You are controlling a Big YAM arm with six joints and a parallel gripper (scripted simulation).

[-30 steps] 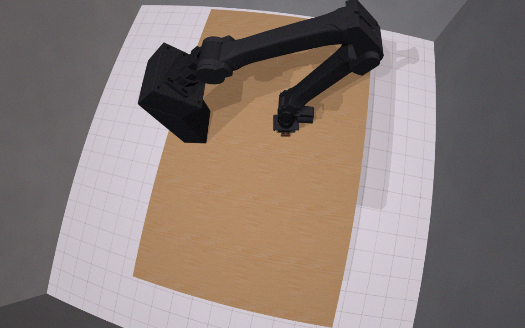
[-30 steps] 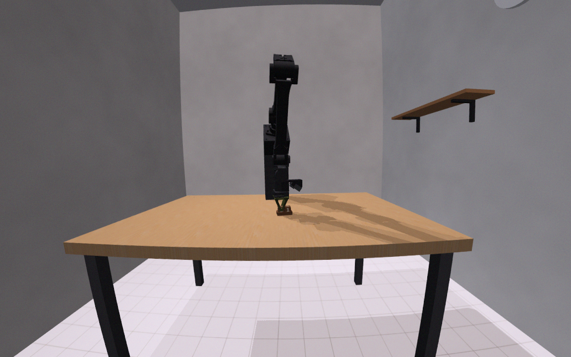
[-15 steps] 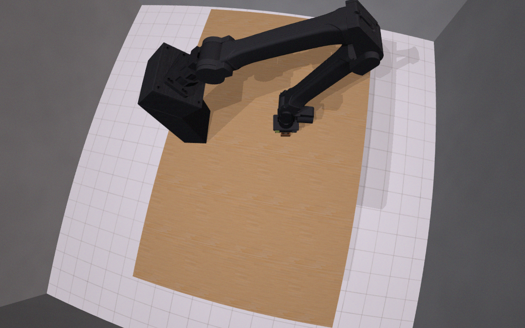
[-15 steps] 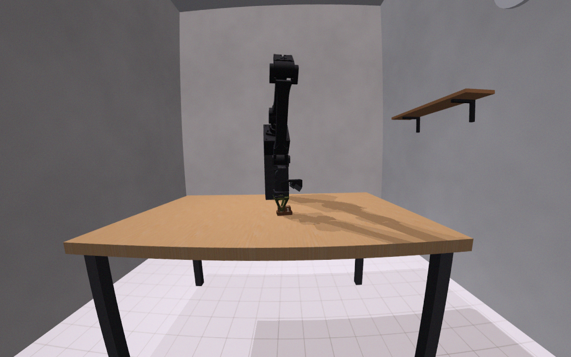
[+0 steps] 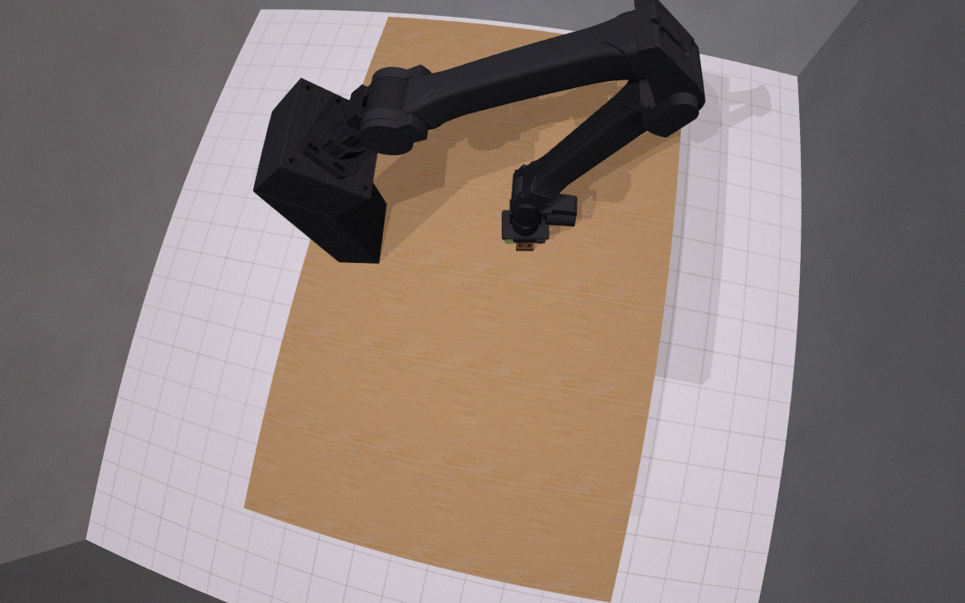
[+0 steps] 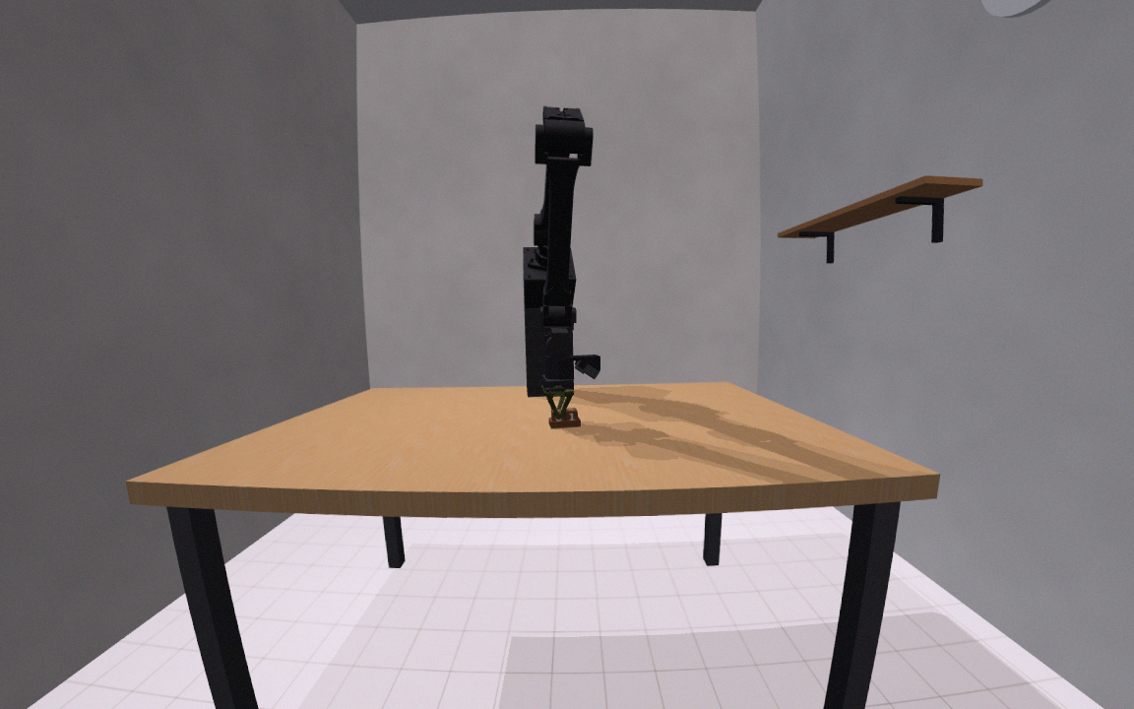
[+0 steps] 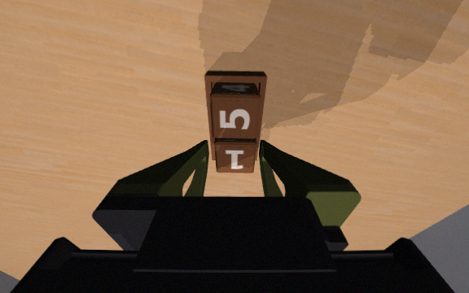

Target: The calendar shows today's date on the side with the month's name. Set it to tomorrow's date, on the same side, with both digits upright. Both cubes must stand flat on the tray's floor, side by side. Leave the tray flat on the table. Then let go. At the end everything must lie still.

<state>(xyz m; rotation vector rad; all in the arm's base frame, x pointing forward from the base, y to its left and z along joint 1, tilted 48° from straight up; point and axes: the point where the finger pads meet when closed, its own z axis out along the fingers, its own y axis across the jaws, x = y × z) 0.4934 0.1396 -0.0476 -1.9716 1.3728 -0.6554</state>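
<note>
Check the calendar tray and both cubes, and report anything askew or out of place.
Nothing stands out. In the wrist view both cubes, the 5 and the 1, sit square and in line in the tray. The gripper straddles the 1 cube, its fingers slightly apart from its sides.

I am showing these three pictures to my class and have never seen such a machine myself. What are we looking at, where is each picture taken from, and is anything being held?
It is one black robot arm mounted at a wooden table. One picture looks down from above, one looks across from the front of the table, and one is taken from the arm's wrist, past its green fingers. On the table is a small brown tray holding two number cubes: one with 5 on top, one with 1. The gripper straddles the 1 cube with small gaps on each side, so nothing seems held.
</note>
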